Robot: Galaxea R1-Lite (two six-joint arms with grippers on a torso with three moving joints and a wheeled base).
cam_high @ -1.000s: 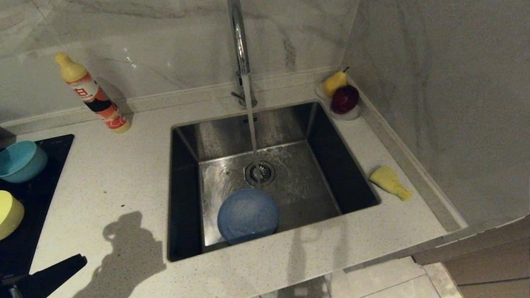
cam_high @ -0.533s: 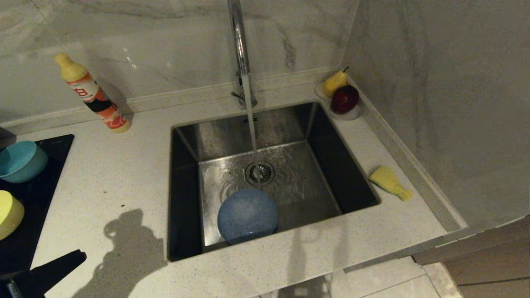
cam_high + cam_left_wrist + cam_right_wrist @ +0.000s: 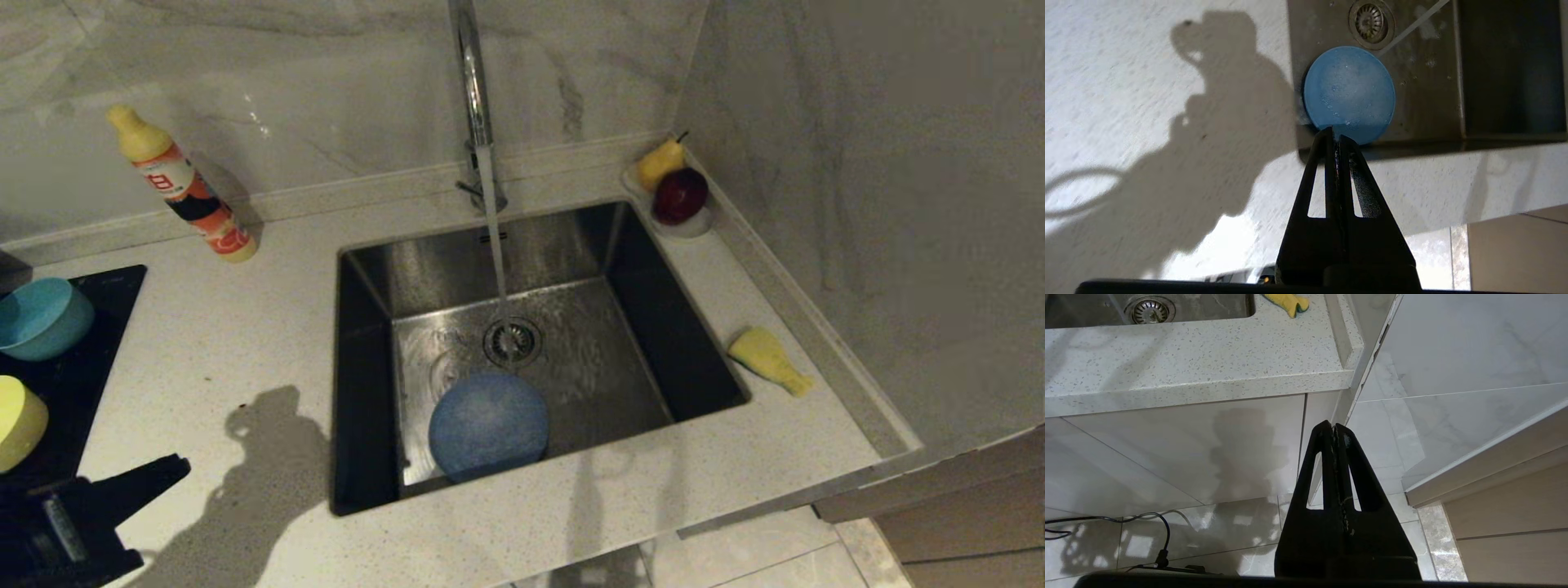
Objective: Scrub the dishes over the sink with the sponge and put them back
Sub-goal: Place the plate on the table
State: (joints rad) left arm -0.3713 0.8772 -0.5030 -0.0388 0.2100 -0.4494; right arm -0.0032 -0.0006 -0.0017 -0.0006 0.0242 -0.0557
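A light-blue plate point(image 3: 488, 425) point(image 3: 1349, 94) lies in the steel sink point(image 3: 367, 343) near its front wall, beside the drain strainer point(image 3: 512, 341). Water runs from the chrome tap point(image 3: 471, 90). The yellow sponge point(image 3: 768, 360) point(image 3: 1287, 301) rests on the counter to the right of the sink. A teal bowl point(image 3: 41, 318) and a pale yellow bowl point(image 3: 18, 422) sit on the black hob at the left edge. My left gripper point(image 3: 175, 469) point(image 3: 1334, 134) is shut and empty above the counter's front left, short of the sink. My right gripper point(image 3: 1334, 426) is shut, hanging below counter level by the cabinet front.
A detergent bottle point(image 3: 181, 185) stands at the back left. A small dish with a pear point(image 3: 660, 162) and a red apple point(image 3: 679, 194) sits in the back right corner. A wall point(image 3: 865, 204) closes off the right side. A cable point(image 3: 1143, 522) lies on the floor.
My left gripper has come forward and up over the counter's front left, and its shadow has slid toward the sink. The plate, bowls and sponge have not moved.
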